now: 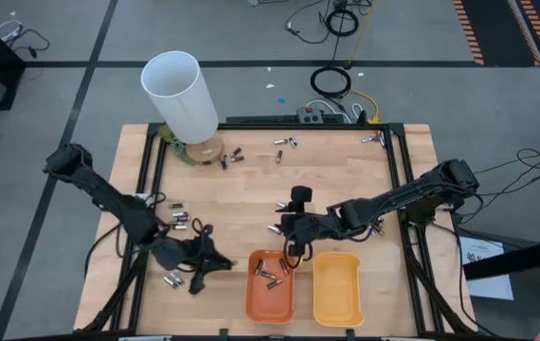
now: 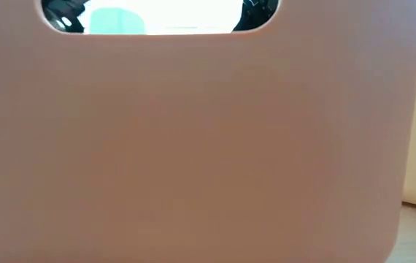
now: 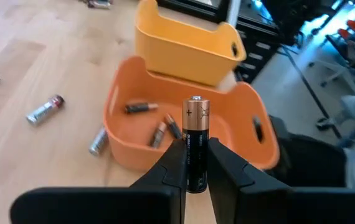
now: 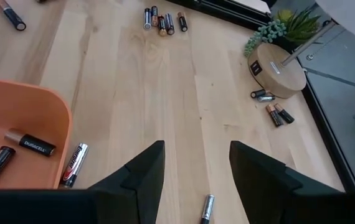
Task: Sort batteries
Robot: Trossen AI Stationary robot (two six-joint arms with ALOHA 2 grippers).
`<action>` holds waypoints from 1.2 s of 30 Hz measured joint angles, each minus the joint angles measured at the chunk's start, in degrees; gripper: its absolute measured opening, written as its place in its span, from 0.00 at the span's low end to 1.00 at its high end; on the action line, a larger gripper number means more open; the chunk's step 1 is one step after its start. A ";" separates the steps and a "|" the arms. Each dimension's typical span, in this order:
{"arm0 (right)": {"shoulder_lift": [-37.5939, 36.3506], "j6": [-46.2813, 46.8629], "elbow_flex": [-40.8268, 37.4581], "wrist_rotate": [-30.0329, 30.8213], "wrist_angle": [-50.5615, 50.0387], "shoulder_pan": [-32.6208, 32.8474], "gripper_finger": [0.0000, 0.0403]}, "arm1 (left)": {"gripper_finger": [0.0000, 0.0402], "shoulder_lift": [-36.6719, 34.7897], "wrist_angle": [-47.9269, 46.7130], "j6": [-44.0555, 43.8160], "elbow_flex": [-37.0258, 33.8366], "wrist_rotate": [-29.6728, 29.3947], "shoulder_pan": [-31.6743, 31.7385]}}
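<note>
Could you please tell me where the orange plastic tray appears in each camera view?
High view: orange plastic tray at bottom centre, beside the yellow plastic tray.
Low view: its wall fills nearly the whole picture.
Left wrist view: centre, behind the held battery.
Right wrist view: left edge.
Shared landmark: the yellow tray.

Batteries (image 1: 180,218) scattered across tabletop; several lying in orange tray (image 1: 269,305); one black-copper cell (image 3: 196,143) upright between left fingers (image 3: 172,163).

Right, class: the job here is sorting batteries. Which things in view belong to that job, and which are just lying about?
Part of the job:
- battery clamped in the left gripper
- loose batteries on the table
- orange tray
- yellow tray
- right gripper, open

Just lying about:
- white tube
- small plant
</note>
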 joint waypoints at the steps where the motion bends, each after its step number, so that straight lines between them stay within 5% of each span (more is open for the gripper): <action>1: -0.01 0.04 0.00 0.05 0.00 0.12 0.42 | 0.11 1.16 1.47 1.05 0.00 0.81 1.08; 11: -2.51 1.72 0.00 0.32 -0.90 0.43 0.42 | 0.11 15.57 14.86 6.85 3.26 13.36 11.27; 21: -2.89 1.78 0.00 0.36 -2.14 0.43 0.42 | 0.11 27.68 -5.45 13.62 19.66 21.56 16.35; 36: -2.89 1.42 0.00 0.37 -3.55 0.37 0.42 | 0.16 31.49 -7.80 15.72 23.78 24.79 17.94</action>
